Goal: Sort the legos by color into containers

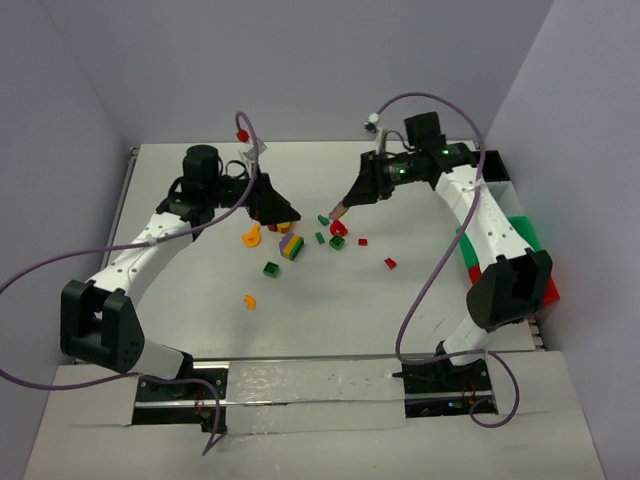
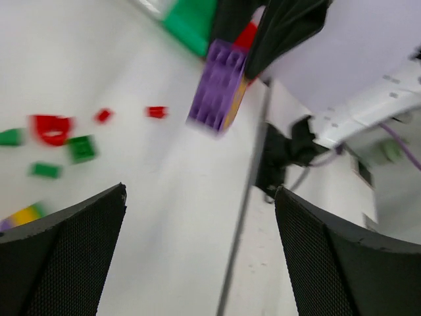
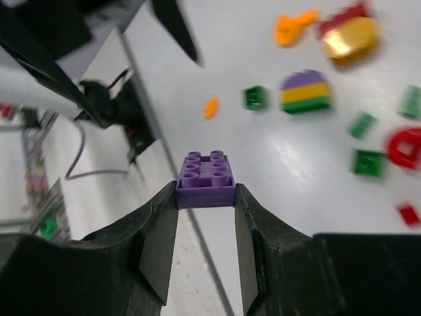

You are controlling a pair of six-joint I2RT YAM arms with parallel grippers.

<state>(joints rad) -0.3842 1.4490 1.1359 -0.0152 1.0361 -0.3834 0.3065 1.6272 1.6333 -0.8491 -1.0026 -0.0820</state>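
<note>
My right gripper (image 1: pixel 340 211) (image 3: pixel 205 191) is shut on a purple brick (image 3: pixel 205 172), held above the table near the red ring piece (image 1: pixel 339 228). The same brick shows in the left wrist view (image 2: pixel 220 85). My left gripper (image 1: pixel 272 207) (image 2: pixel 200 191) is open and empty, just left of the pile. Loose legos lie mid-table: a stacked purple-yellow-green block (image 1: pixel 291 246) (image 3: pixel 304 92), green bricks (image 1: pixel 271 268) (image 1: pixel 337 242), small red pieces (image 1: pixel 390 263), orange pieces (image 1: pixel 252 237) (image 1: pixel 249 301). The bins stand along the right edge: white (image 1: pixel 500 195), green (image 1: pixel 527 236), red (image 1: pixel 551 290), partly hidden by the right arm.
Purple cables loop over both arms. A small red piece (image 1: pixel 241 134) hangs on the left arm's cable at the back. The table's near edge has a metal rail (image 1: pixel 300 365). Grey walls close in left, back and right.
</note>
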